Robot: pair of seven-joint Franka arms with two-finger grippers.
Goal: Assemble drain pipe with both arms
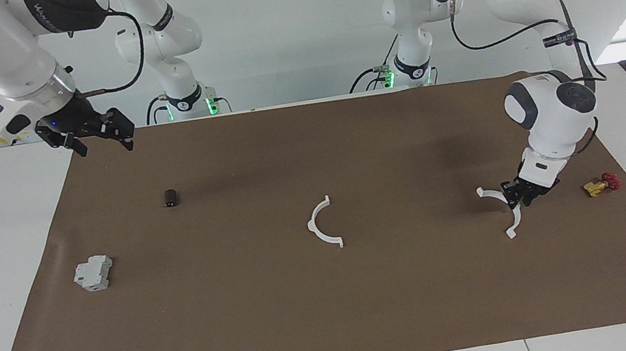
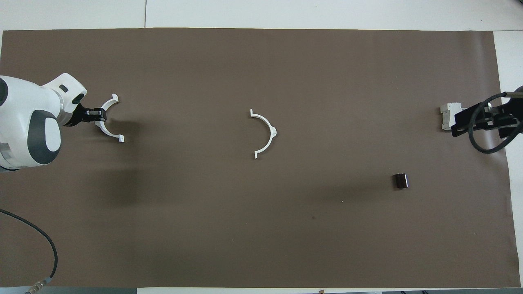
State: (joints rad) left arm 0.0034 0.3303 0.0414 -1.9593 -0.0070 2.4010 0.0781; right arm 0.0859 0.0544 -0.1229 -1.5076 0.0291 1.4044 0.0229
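Note:
The drain pipe is two white half-ring arcs lying apart on the brown mat (image 1: 369, 314). One arc (image 1: 316, 233) (image 2: 271, 136) lies free in the middle of the mat. The other arc (image 1: 514, 222) (image 2: 107, 130) is at the left arm's end of the mat. My left gripper (image 1: 521, 193) (image 2: 93, 114) is low there and partly open around the middle of its curve. My right gripper (image 1: 105, 146) (image 2: 480, 120) hangs high at the right arm's end, open and holding nothing. From overhead it partly covers the grey block.
A grey boxy block (image 1: 93, 273) (image 2: 447, 116) sits at the right arm's end of the mat. A small dark cylinder (image 1: 170, 198) (image 2: 400, 180) lies nearer the robots than the block. A yellow valve with a red handle (image 1: 601, 184) lies beside the left gripper.

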